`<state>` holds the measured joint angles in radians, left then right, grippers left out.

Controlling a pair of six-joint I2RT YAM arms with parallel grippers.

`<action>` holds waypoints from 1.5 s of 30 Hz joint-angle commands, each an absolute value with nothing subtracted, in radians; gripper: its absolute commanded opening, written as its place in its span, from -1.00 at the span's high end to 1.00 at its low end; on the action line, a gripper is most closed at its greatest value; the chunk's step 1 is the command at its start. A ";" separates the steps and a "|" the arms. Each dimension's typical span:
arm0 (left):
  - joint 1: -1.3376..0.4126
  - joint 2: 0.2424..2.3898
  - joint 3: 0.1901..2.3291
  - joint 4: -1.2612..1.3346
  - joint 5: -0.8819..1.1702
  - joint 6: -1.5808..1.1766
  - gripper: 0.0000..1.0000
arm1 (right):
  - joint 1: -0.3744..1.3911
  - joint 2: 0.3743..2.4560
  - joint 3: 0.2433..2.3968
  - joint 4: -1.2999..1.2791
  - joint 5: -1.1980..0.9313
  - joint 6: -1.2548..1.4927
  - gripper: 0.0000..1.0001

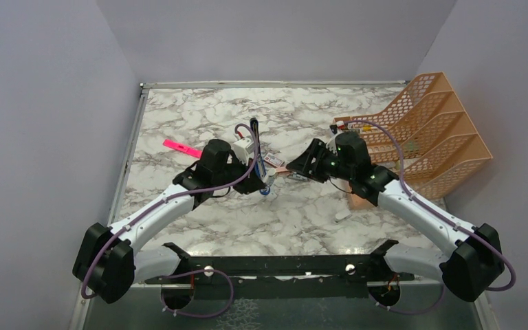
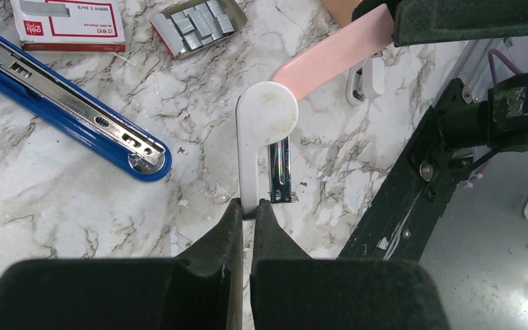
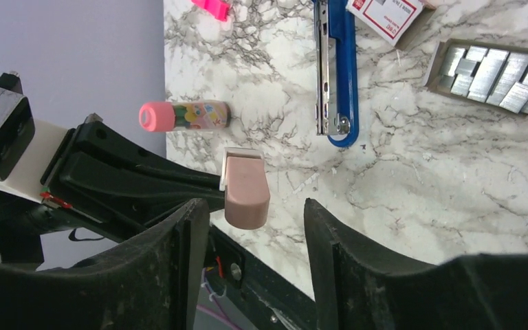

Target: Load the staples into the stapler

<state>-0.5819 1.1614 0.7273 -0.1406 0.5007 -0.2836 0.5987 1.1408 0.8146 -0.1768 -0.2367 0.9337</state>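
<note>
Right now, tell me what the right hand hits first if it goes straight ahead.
The pink end of the left hand's piece: it sits between the right hand's open fingers, apparently touching neither. Just beyond it is the white end pinched by the left hand, though depth is hard to judge.

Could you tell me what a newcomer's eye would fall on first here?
The left gripper pinches a white round-headed piece mid-table, a strip of metal beside it. The blue stapler lies open nearby, and an orange mesh rack stands at the far right.
</note>
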 commanded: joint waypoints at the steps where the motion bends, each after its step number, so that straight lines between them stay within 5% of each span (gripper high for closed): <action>1: -0.578 1.144 0.767 -0.126 0.521 -0.313 1.00 | 0.595 1.143 0.805 -0.132 -0.250 0.929 -0.30; 7: -0.578 1.179 0.775 -0.078 0.492 -0.426 1.00 | 0.596 1.142 0.728 0.035 -0.358 0.928 -0.66; 18: -0.578 1.248 0.773 -0.013 0.523 -0.482 1.00 | 0.611 1.323 0.730 0.221 -0.367 0.984 -0.64; 35: -0.578 1.241 0.768 0.026 0.539 -0.456 1.00 | 0.634 1.388 0.744 0.236 -0.324 0.999 0.31; 41: -0.578 1.234 0.774 -0.027 0.463 -0.453 0.53 | 0.653 1.411 0.793 0.173 -0.270 0.935 0.44; 45: -0.576 1.186 0.803 -0.151 0.226 -0.442 0.13 | 0.700 1.444 0.856 0.079 -0.193 0.851 0.43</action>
